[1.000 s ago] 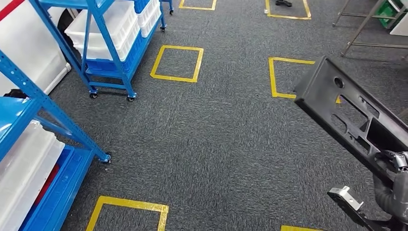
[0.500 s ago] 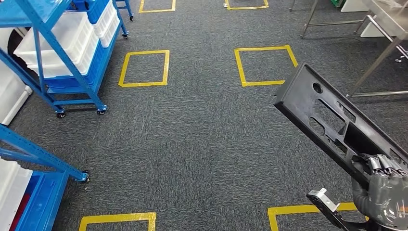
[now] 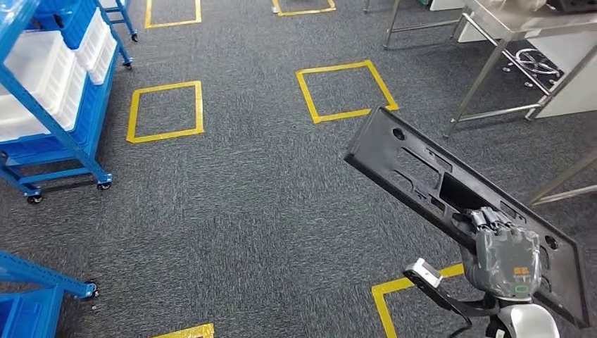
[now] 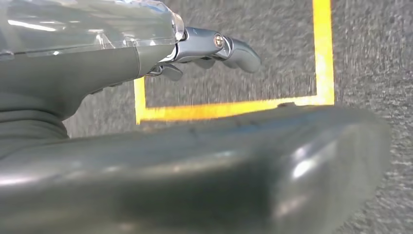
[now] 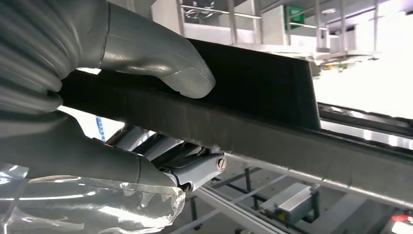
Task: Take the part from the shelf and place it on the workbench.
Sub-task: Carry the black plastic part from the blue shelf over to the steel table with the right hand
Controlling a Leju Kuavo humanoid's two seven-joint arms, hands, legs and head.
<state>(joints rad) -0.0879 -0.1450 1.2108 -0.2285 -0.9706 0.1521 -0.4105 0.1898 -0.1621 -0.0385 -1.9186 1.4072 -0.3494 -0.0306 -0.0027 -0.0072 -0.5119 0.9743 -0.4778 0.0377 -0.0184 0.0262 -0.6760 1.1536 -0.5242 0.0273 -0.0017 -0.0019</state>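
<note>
Part (image 3: 422, 176): long black panel, clamped in right hand (image 3: 503, 257), long axis running up-left. Bench (image 3: 493, 21) lies ahead-right. Left hand (image 4: 214, 46) hangs unladen, fingers loosely extended.

My right hand (image 3: 501, 255) covers some of the near right half of the black part (image 3: 422, 172), and I cannot see the fingers behind it. The part's near right end is just inside the head view's edge. The blue shelf (image 3: 49, 84) at far left and the metal workbench (image 3: 507, 28) at far right are both cropped. In the left wrist view my left thumb is blurred; I can see the fingers extended.
</note>
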